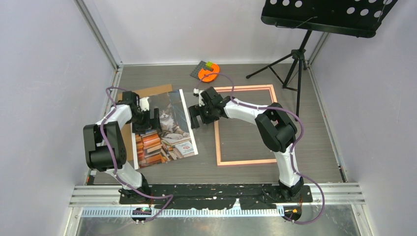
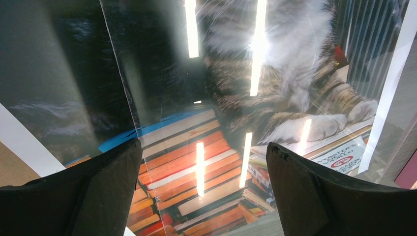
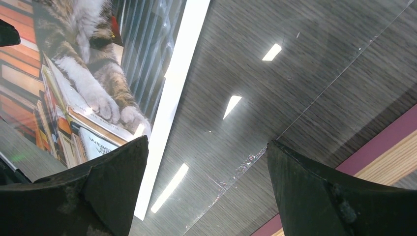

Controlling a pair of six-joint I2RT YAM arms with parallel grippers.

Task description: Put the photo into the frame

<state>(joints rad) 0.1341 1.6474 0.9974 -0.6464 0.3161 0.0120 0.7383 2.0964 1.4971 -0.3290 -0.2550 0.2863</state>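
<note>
The photo, a cat on stacked books, lies flat at the left on a brown backing board. The pink frame lies to its right on the table. My left gripper hangs open low over the photo, its jaws wide apart over the orange books and nothing between them. My right gripper is open just right of the photo's white border, over the table strip between photo and frame. A clear sheet's edge runs diagonally under it; glare hides the sheet's full extent.
An orange round object with a small dark pad sits at the back. A music stand's tripod stands at the back right, one leg beside the frame. Side walls close in the table left and right.
</note>
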